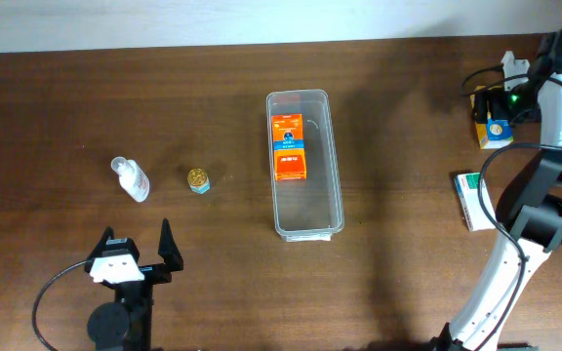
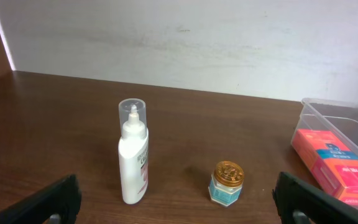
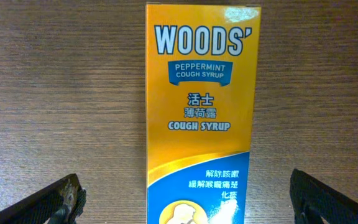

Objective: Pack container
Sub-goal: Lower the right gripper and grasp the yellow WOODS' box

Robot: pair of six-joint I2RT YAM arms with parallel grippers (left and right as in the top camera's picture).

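The container, a long clear plastic bin, stands at the middle of the table with an orange box lying in its far half. My left gripper is open near the front left edge, short of a white bottle and a small gold-lidded jar. In the left wrist view the bottle and jar lie ahead of the open left gripper. My right gripper hangs open at the far right over a yellow and blue cough syrup box, its fingers wide on either side, not touching it.
A green and white box lies at the right edge beside the right arm. The container's corner with the orange box shows at the right of the left wrist view. Cables loop by both arms' wrists.
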